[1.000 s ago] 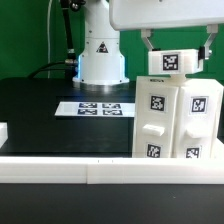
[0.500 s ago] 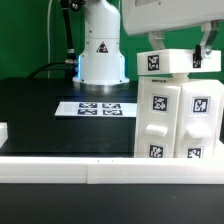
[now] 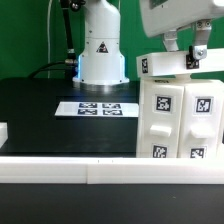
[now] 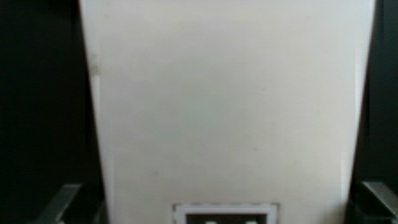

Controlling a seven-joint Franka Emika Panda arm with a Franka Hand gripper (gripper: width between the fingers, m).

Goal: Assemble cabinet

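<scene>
Object: the cabinet (image 3: 181, 124), a large white plastic box.
Face: panelled in two sections, each carrying two black-and-white square marker tags.
Pose: upright, panelled face turned towards the exterior camera.
Place: directly below the jaws, its top just under the small white block (image 3: 168, 66) held between them; whether the two touch cannot be told.
Base: on the black tabletop (image 3: 40, 110), lower edge hidden.

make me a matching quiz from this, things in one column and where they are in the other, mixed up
1 cabinet
2 marker board
3 gripper
4 robot base

a flat on the black table
b above the cabinet
c upright at the exterior view's right
d behind the marker board, warning triangle on it

Pairs: 1-c, 2-a, 3-b, 4-d
</scene>
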